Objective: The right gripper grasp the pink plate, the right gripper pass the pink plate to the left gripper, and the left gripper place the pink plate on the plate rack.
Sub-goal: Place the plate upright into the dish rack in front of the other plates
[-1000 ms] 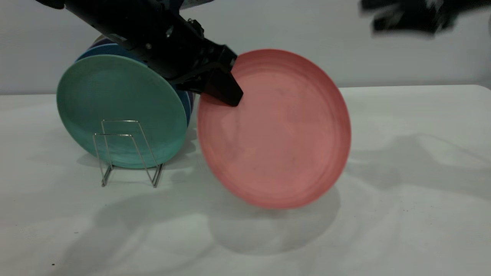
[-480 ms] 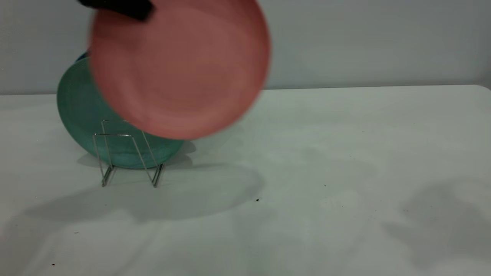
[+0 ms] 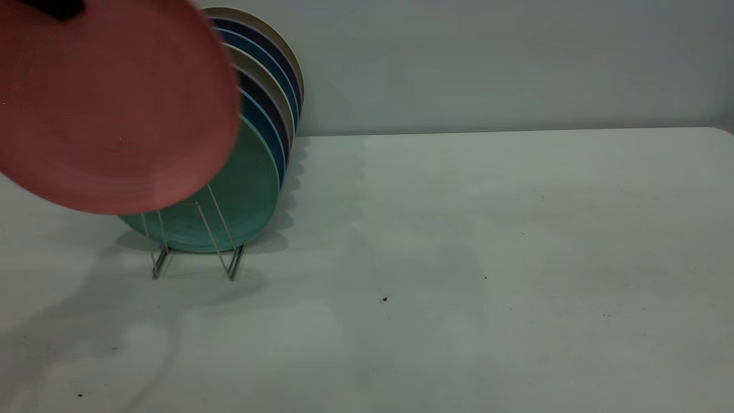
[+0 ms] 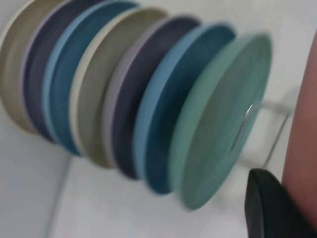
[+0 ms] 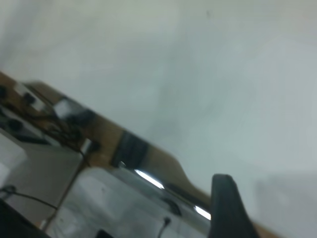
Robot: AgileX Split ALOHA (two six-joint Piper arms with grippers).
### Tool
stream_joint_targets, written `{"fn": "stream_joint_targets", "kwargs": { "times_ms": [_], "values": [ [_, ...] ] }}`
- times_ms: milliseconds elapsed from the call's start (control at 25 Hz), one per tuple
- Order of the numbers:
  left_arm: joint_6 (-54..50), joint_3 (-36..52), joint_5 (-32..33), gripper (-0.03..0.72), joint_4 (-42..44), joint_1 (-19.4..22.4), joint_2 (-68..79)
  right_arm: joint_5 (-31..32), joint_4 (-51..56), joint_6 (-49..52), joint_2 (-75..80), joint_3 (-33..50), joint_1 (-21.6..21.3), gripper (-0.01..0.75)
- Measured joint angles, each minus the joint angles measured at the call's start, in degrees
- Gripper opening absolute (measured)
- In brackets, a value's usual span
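The pink plate (image 3: 109,109) hangs in the air at the upper left, in front of and above the plate rack (image 3: 195,241). My left gripper (image 3: 54,8) is shut on the plate's top rim, and only a black tip of it shows at the top edge. In the left wrist view one black finger (image 4: 267,210) presses against the pink plate (image 4: 304,144), beside the racked plates. My right gripper is out of the exterior view. The right wrist view shows only one of its fingers (image 5: 225,208), high over the table's edge.
The rack holds a teal-green plate (image 3: 241,201) at the front and several blue, dark and beige plates (image 3: 269,74) behind it. They also show in the left wrist view (image 4: 148,104). The white table (image 3: 487,258) stretches to the right of the rack.
The pink plate has been carried up and to the left, from mid-table to above the rack's front. The right arm has left the exterior view.
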Motion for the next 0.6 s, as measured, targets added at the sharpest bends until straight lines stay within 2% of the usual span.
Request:
{"fn": "stream_joint_targets", "kwargs": {
  "times_ms": [160,360,600],
  "values": [
    [13.8,0.0,-2.5,0.082,0.6,0.0,0.0,-1.6,-4.4,3.8,-11.3,8.5,0.0,0.447],
    [30.6,0.0,-4.1,0.082,-7.6,0.0,0.0,-3.9,-7.9,7.1,-24.6,15.3,0.0,0.447],
    [35.3,0.0,-4.7,0.082,-11.0,0.0,0.1,-4.1,-13.1,10.6,-34.6,17.6,0.0,0.446]
  ]
}}
